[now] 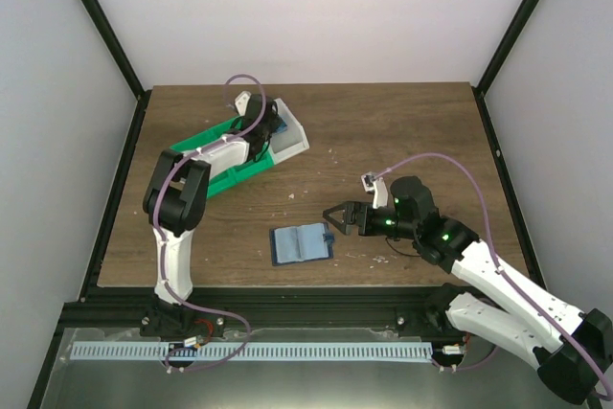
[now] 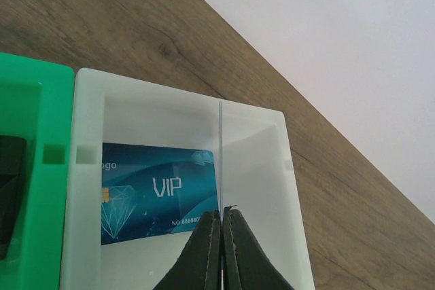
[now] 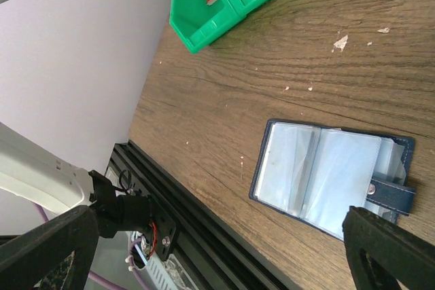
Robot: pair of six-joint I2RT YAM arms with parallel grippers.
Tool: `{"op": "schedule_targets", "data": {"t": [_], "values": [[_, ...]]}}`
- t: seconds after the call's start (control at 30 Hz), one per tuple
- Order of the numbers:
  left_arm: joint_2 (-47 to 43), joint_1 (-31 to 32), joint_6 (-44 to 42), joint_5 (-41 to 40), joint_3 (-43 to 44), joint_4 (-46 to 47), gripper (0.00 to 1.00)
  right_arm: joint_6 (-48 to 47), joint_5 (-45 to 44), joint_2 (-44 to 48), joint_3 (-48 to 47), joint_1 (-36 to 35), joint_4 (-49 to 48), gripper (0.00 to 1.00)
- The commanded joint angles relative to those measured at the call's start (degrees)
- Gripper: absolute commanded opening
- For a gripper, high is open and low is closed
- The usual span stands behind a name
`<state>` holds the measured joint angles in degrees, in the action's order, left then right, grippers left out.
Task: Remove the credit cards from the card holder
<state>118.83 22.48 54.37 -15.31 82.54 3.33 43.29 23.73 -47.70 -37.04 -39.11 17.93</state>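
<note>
The card holder (image 1: 301, 243) lies open on the table, navy outside and pale grey-blue inside. It also shows in the right wrist view (image 3: 331, 176) with its tab (image 3: 392, 192) at the right. My right gripper (image 1: 335, 219) is open and empty just right of the holder; in its own view (image 3: 217, 221) the jaws stand wide apart. My left gripper (image 1: 271, 127) hangs over the white tray (image 1: 292, 141). In its own view (image 2: 222, 212) it is shut on a thin card (image 2: 220, 157) seen edge-on. A blue VIP card (image 2: 160, 191) lies flat in the white tray (image 2: 88, 110).
A green tray (image 1: 225, 168) stands joined to the white one at the back left; it also shows in the left wrist view (image 2: 34, 134) and the right wrist view (image 3: 224, 5). The black frame rail (image 3: 204, 222) runs along the table's near edge.
</note>
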Motion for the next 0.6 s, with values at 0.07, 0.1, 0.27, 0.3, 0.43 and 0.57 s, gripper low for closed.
{"op": "schedule_targets", "data": {"t": [0.07,0.1,0.27,0.3,0.43,0.57], "values": [[2.12,-0.42,-1.78,-1.66,2.03,-0.7,0.02,-1.1,-1.66,0.55,-2.97,0.27,0.46,1.0],[2.38,-0.38,-1.88,-1.58,2.21,-0.72,0.02,-1.02,-1.55,0.47,-3.03,0.27,0.32,1.0],[3.81,-0.42,-1.9,-1.99,3.71,-2.12,0.04,-1.01,-1.44,-0.01,-3.34,0.22,0.19,1.0],[3.98,-0.42,-1.83,-2.0,3.89,-2.17,0.04,-1.03,-1.52,-0.02,-3.37,0.26,0.25,1.0],[4.64,-0.41,-1.88,-1.87,4.68,-2.16,0.06,-1.06,-1.74,-0.02,-3.35,0.27,0.35,1.0],[5.14,-0.42,-1.83,-1.76,5.34,-2.49,0.07,-1.01,-1.83,-0.02,-3.21,0.22,0.35,1.0]]}}
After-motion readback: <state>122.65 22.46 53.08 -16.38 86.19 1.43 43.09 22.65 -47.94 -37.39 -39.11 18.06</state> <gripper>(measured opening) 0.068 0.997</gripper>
